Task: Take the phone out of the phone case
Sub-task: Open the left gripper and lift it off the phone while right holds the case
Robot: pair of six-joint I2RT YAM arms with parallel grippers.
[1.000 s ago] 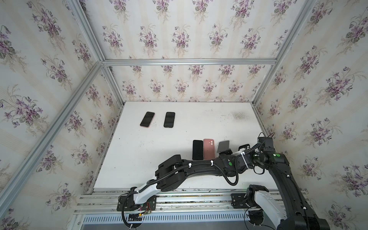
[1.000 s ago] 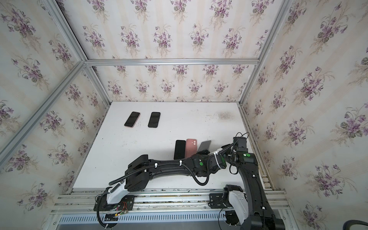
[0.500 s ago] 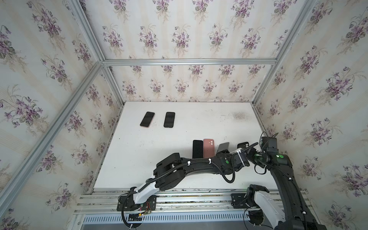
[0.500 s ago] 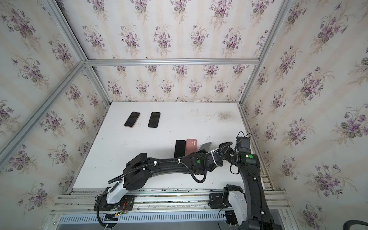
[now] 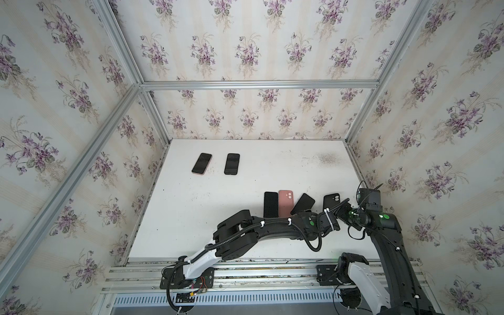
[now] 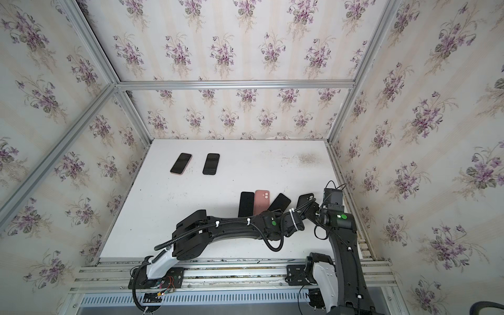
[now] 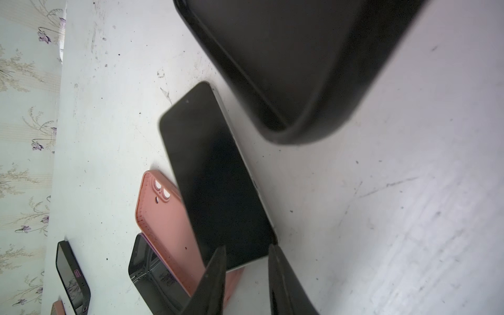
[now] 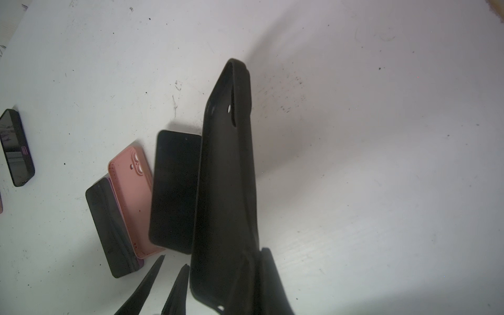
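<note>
The phone (image 5: 303, 202) (image 7: 215, 177) lies dark screen up on the white table (image 5: 207, 218), out of its case, one near corner overlapping a pink case (image 5: 285, 203). My left gripper (image 5: 305, 212) (image 7: 246, 249) stands open at the phone's near end, jaws apart and not pinching it. The black phone case (image 5: 331, 200) (image 8: 226, 177) is empty and held up off the table to the phone's right. My right gripper (image 5: 338, 210) (image 8: 256, 261) is shut on the case's near end. In both top views the two arms meet at the near right.
A black phone (image 5: 270, 204) lies left of the pink case (image 6: 262, 201). Two more dark phones (image 5: 201, 163) (image 5: 231, 163) sit at the far left. The right side wall (image 5: 362, 174) stands close behind the right arm. A metal rail (image 5: 272, 268) borders the table's front.
The phone has come free of the black case and now lies flat instead of tilted. My left jaws have parted off it. The right gripper has lifted the case slightly.
</note>
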